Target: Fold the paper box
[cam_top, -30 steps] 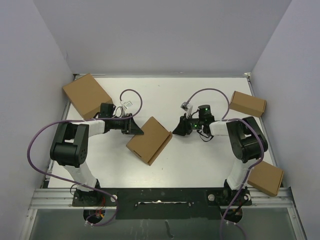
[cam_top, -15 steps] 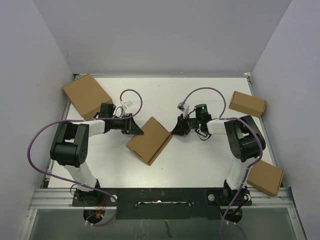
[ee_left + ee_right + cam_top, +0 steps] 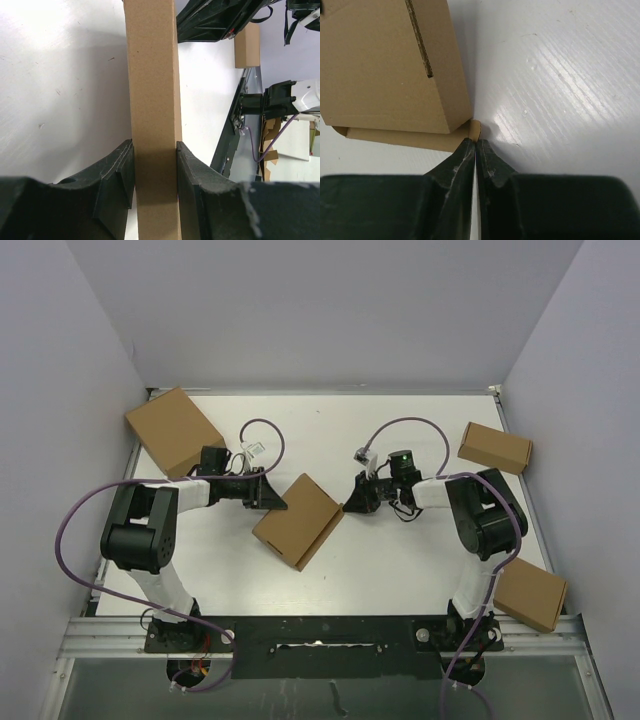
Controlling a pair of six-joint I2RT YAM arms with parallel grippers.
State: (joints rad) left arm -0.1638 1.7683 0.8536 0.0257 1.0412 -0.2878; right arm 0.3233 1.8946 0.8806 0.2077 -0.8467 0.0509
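The paper box [image 3: 298,521] is a flat brown cardboard piece, partly folded, lying at an angle in the middle of the table. My left gripper [image 3: 278,502] holds its upper left edge. In the left wrist view the jaws [image 3: 154,145] press both sides of the upright cardboard wall [image 3: 152,75]. My right gripper [image 3: 350,506] is at the box's right corner. In the right wrist view its jaws [image 3: 476,141] are closed together, with a small rounded tab [image 3: 476,127] of the box [image 3: 380,70] pinched at their tips. A slit shows in the box's top panel.
Three closed brown boxes sit around the edges: one at the back left [image 3: 172,430], one at the right rear [image 3: 495,447] and one at the near right [image 3: 530,596]. White walls close in the table on three sides.
The right gripper's jaws have closed and its tips have slid a little left onto the box's corner tab. The left gripper and the box have not moved.
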